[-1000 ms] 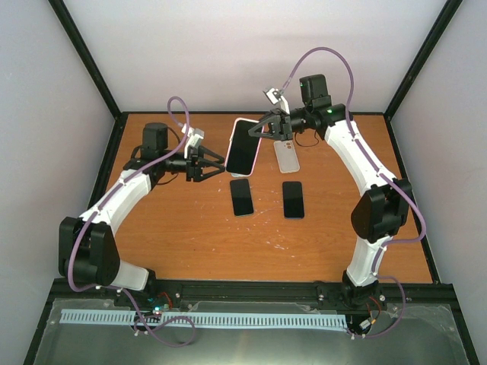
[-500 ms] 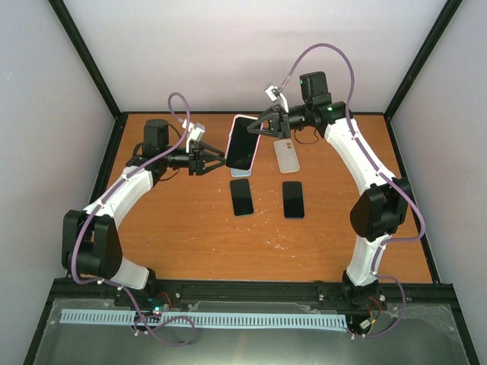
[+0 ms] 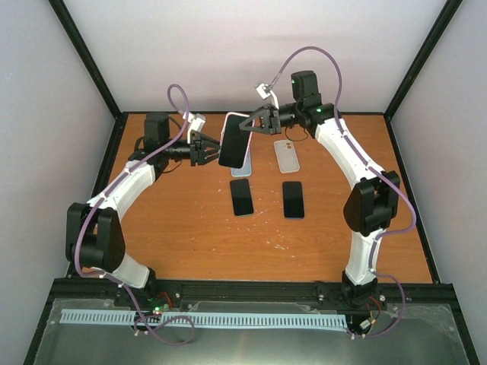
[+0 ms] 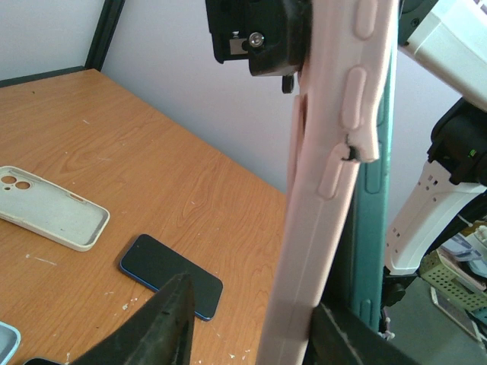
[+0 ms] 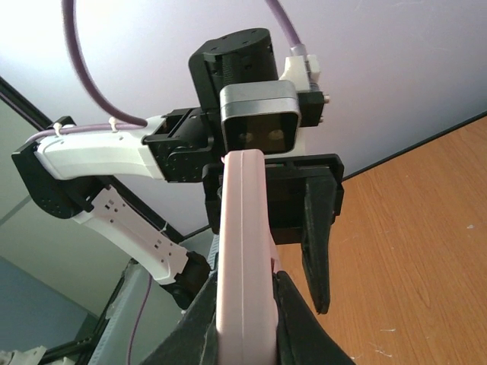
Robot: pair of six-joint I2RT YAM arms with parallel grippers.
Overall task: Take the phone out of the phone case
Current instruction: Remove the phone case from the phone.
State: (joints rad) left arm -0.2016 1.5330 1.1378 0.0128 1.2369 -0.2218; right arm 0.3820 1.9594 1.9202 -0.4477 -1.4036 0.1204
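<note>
The phone in its pink case (image 3: 234, 141) hangs upright in the air above the back of the table. My right gripper (image 3: 248, 123) is shut on its upper end; in the right wrist view the pink case (image 5: 243, 258) sits tight between both fingers. My left gripper (image 3: 212, 150) is open at the case's left side. In the left wrist view the pink case edge (image 4: 327, 205) stands between my spread left fingers (image 4: 163, 327), close to the right-hand one and far from the left-hand one; the phone's teal edge stands beyond the right-hand one.
On the brown table (image 3: 190, 228) lie a cream empty case (image 3: 288, 156), two dark phones (image 3: 242, 196) (image 3: 293, 199) and a pale blue case (image 3: 237, 172) below the held phone. Black frame posts and grey walls close the back and sides.
My right gripper has carried the cased phone to the left. My left gripper has moved back until its open jaws reach around the case's left edge.
</note>
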